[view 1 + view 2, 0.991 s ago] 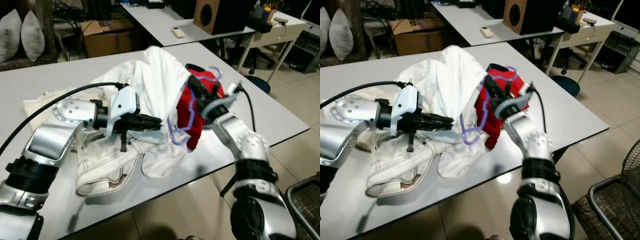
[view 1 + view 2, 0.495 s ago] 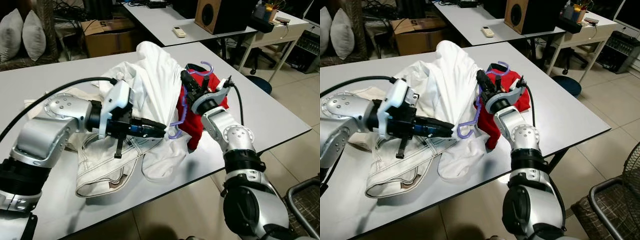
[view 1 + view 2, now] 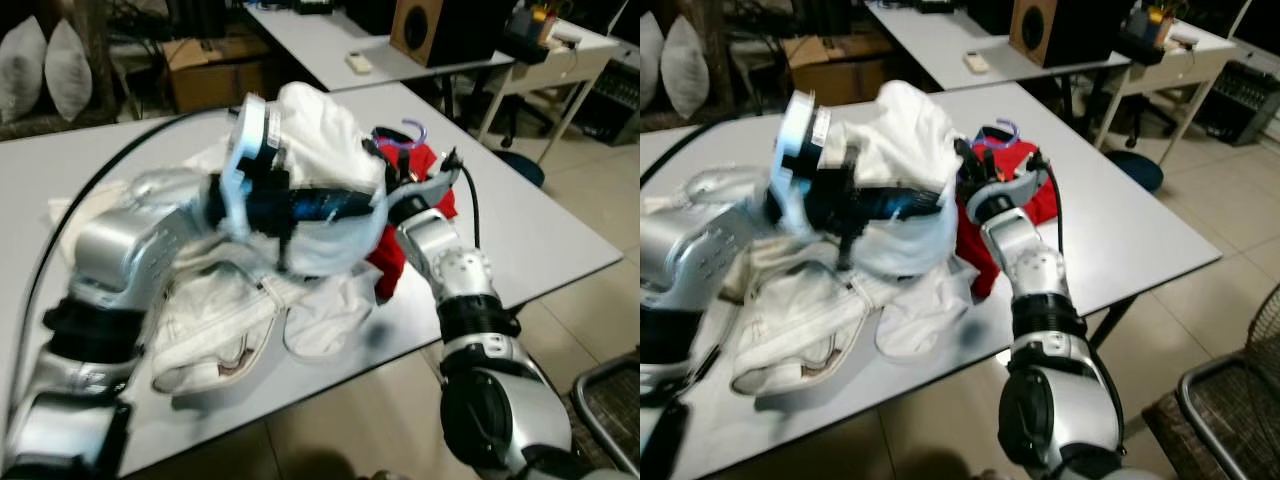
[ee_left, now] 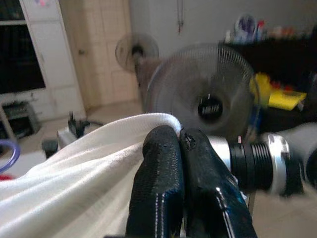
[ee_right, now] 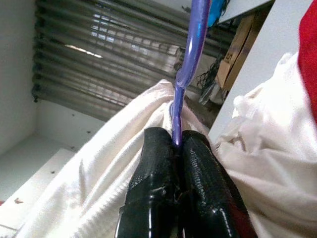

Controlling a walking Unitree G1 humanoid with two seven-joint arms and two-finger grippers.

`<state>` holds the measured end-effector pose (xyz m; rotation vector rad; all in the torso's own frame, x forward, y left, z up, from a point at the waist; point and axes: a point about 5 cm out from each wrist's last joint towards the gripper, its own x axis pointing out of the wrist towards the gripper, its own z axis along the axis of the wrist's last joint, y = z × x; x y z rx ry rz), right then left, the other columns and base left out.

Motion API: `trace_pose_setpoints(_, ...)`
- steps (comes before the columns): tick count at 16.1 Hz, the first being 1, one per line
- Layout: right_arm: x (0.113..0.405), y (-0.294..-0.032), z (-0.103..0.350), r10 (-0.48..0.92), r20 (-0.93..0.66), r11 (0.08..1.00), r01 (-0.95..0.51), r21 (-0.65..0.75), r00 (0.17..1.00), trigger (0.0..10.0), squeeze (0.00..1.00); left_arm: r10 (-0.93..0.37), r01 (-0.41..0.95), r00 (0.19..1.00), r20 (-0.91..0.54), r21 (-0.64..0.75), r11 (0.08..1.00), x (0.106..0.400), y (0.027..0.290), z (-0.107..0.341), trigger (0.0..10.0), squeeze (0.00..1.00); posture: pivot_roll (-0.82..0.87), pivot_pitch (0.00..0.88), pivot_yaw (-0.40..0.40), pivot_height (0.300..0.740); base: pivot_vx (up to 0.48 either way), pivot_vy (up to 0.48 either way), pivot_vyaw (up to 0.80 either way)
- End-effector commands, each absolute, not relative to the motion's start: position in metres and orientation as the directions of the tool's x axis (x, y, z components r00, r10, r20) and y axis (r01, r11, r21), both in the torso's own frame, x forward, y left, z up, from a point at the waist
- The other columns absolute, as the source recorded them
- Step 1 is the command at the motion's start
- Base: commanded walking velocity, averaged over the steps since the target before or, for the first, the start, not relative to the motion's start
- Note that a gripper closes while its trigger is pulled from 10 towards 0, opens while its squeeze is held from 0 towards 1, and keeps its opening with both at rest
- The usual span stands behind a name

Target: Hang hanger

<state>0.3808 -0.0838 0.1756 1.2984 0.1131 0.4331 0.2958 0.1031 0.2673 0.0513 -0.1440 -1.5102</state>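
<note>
Pinches the purple hanger (image 5: pixel 190 49) with the right gripper (image 5: pixel 177 141), jaws pressed together on its thin bar. Holds it up above the table (image 3: pixel 540 230), at about 1 o'clock from the middle of the clothes heap, with the hook end poking up over the red cloth (image 3: pixel 385 270). Grips a fold of the white shirt (image 3: pixel 320 130) with the left gripper (image 4: pixel 179 141), jaws closed on the edge of the cloth. Lifts that fold at about 9 o'clock from the hanger, right next to it. Leaves the cream garment (image 3: pixel 215 340) lying flat at 7 o'clock, close to the near table edge.

Probably a light and stiff hanger to handle: thin plastic, smooth, likely to slip or twist in a two-finger pinch. Could maybe snap if bent hard. Best to hold near the neck, just under the hook, so as to leave both shoulders free to go into the shirt.

Looks soft and floppy for a shirt to handle. Sags wherever not held, so calls for a grip at the collar or hem to hold a gap open.

Seems part way through: hanger up, shirt up. Hard to tell whether any of the hanger sits inside the shirt yet. Calls for a slow push, since loose cloth could snag on the hanger.
</note>
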Motion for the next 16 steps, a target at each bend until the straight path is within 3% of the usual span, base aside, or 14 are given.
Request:
trace_pose_setpoints(1, 0.383, -0.085, 0.185, 0.349, 0.179, 0.238, -0.272, 0.932, 0.920, 10.0, 0.00, -0.991, 0.994, 0.003, 0.137, 0.108, 0.018, 0.294, 0.091, 0.278, 0.0, 0.00, -0.16, 0.000, 0.002, 0.740, 0.000, 0.000, 0.00)
trace_pose_setpoints(3, 0.382, -0.085, 0.189, 0.346, 0.203, 0.269, -0.305, 0.914, 0.916, 10.0, 0.00, -0.975, 0.999, -0.012, 0.224, 0.049, -0.001, 0.295, 0.076, 0.283, 0.0, 0.00, -0.17, 0.000, 0.008, 0.740, 0.000, 0.000, 0.00)
trace_pose_setpoints(5, 0.383, -0.088, 0.191, 0.330, 0.203, 0.251, -0.293, 0.923, 0.922, 10.0, 0.00, -0.977, 0.996, 0.058, 0.206, 0.052, 0.071, 0.301, 0.068, 0.277, 0.1, 0.00, -0.17, 0.000, 0.017, 0.740, 0.000, 0.000, 0.00)
trace_pose_setpoints(6, 0.381, -0.088, 0.192, 0.350, 0.205, 0.248, -0.301, 0.921, 0.914, 10.0, 0.00, -0.982, 0.982, 0.141, 0.126, 0.105, 0.155, 0.309, 0.067, 0.268, 0.4, 0.00, -0.17, 0.000, 0.020, 0.740, 0.000, 0.000, 0.00)
trace_pose_setpoints(7, 0.375, -0.088, 0.193, 0.392, 0.208, 0.277, -0.331, 0.902, 0.896, 10.0, 0.00, -0.966, 0.944, 0.260, 0.015, 0.208, 0.257, 0.320, 0.068, 0.254, 1.5, 0.00, -0.17, 0.000, 0.018, 0.740, 0.000, 0.000, 0.00)
trace_pose_setpoints(8, 0.370, -0.089, 0.192, 0.418, 0.205, 0.289, -0.344, 0.894, 0.885, 10.0, 0.00, -0.949, 0.919, 0.316, -0.018, 0.256, 0.301, 0.324, 0.070, 0.251, 4.2, 0.00, -0.17, 0.000, 0.018, 0.740, 0.000, 0.000, 0.00)
trace_pose_setpoints(9, 0.361, -0.094, 0.191, 0.434, 0.209, 0.298, -0.358, 0.885, 0.876, 10.0, 0.00, -0.919, 0.878, 0.392, -0.036, 0.312, 0.362, 0.330, 0.074, 0.249, 9.2, 0.00, -0.18, 0.000, 0.019, 0.740, 0.000, 0.000, 0.00)
trace_pose_setpoints(10, 0.358, -0.098, 0.191, 0.432, 0.213, 0.297, -0.361, 0.884, 0.876, 10.0, 0.00, -0.908, 0.863, 0.418, -0.036, 0.329, 0.384, 0.332, 0.076, 0.250, 9.2, 0.00, -0.18, 0.000, 0.019, 0.740, 0.000, 0.000, 0.00)
trace_pose_setpoints(11, 0.349, -0.111, 0.188, 0.411, 0.211, 0.302, -0.351, 0.886, 0.887, 10.0, 0.00, -0.911, 0.868, 0.413, 0.007, 0.299, 0.396, 0.329, 0.082, 0.258, 10.0, 0.00, -0.19, 0.000, 0.019, 0.740, 0.000, 0.000, 0.00)
trace_pose_setpoints(13, 0.342, -0.122, 0.185, 0.395, 0.203, 0.309, -0.338, 0.889, 0.896, 10.0, 0.00, -0.928, 0.891, 0.372, 0.028, 0.270, 0.365, 0.323, 0.085, 0.262, 10.0, 0.00, -0.19, 0.000, 0.017, 0.740, 0.000, 0.000, 0.00)
trace_pose_setpoints(14, 0.336, -0.132, 0.178, 0.371, 0.184, 0.304, -0.307, 0.902, 0.910, 10.0, 0.00, -0.939, 0.911, 0.344, 0.019, 0.236, 0.338, 0.315, 0.086, 0.260, 10.0, 1.00, -0.18, 0.000, 0.013, 0.740, 0.000, 0.000, 0.00)
trace_pose_setpoints(16, 0.332, -0.137, 0.173, 0.364, 0.171, 0.308, -0.291, 0.906, 0.916, 10.0, 0.00, -0.936, 0.911, 0.352, 0.022, 0.220, 0.348, 0.313, 0.088, 0.260, 10.0, 1.00, -0.17, 0.000, 0.013, 0.740, 0.000, 0.000, 0.00)
